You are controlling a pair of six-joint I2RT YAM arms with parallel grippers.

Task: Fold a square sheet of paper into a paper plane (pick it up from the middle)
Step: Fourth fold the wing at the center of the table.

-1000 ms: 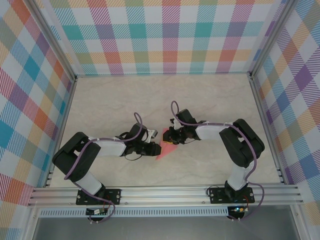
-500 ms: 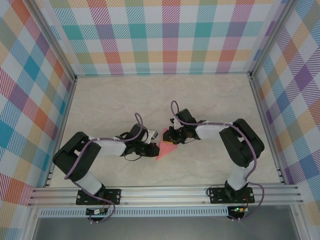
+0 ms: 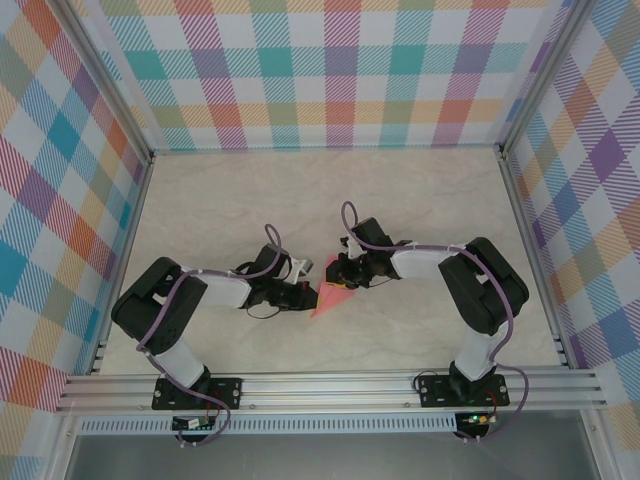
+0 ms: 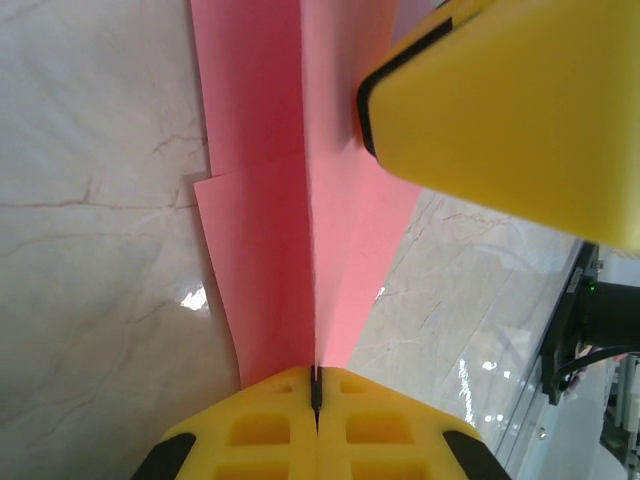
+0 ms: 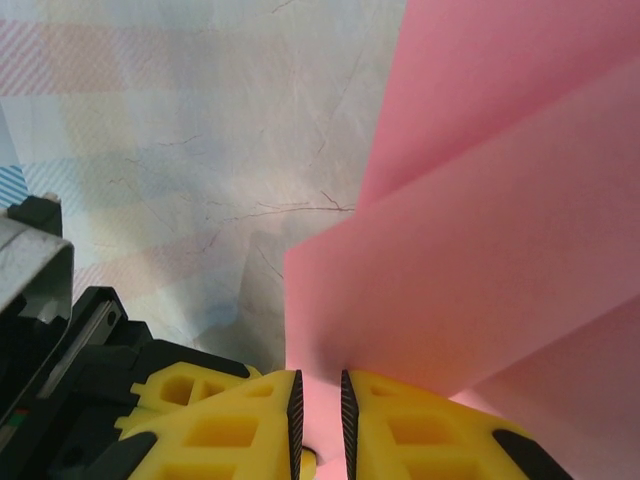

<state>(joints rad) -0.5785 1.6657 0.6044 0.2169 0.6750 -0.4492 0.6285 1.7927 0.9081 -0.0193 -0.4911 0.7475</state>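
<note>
The salmon-pink square sheet of paper lies folded into a narrow pointed shape with a raised centre ridge, between the two arms on the marble table. My left gripper comes in from the left, and its yellow fingers are shut on the ridge of the paper. My right gripper sits at the paper's far edge. Its jaws stand a narrow gap apart, with pink paper showing in the gap and rising just beyond the tips. One right finger hangs over the sheet.
The marble tabletop is bounded by checked walls at the back and sides. An aluminium rail carries both arm bases at the near edge. Purple cables loop over each arm.
My left gripper has closed onto the paper's ridge, and its arm has shifted slightly. The right arm and the paper have hardly moved.
</note>
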